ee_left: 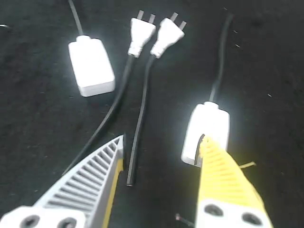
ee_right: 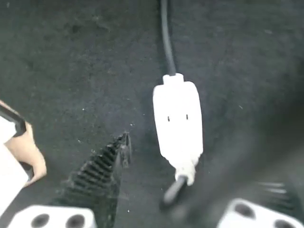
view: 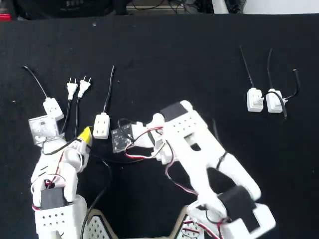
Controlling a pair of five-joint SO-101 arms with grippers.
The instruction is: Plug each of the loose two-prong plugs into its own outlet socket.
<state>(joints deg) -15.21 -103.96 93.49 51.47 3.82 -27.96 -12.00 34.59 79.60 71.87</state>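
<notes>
Both of my jaws stand apart and grip nothing. My left gripper [ee_left: 161,140] spreads a grey finger and a yellow finger [ee_left: 221,171] wide. My right gripper [ee_right: 199,164] shows a black finger with a broad gap beside it.

Everything lies on the black table [view: 164,50]. My right arm [view: 209,154] stretches across its near middle toward the left, and my left arm [view: 55,184] sits at the near left corner.

Far to the right a pair of sockets [view: 255,99] lie side by side with dark cords looped round them. I cannot tell whether plugs sit in them. The middle socket [view: 101,125] lies flat with its two slots facing up, and my yellow fingertip touches its near end. The left socket [view: 53,108] lies well apart from it.

Between these two sockets and farther from me, the left plug [view: 72,88] and the right plug [view: 84,85] lie loose just beside each other, prongs pointing away. Their black cords [ee_left: 137,123] trail back, only the right one between my left fingers.
</notes>
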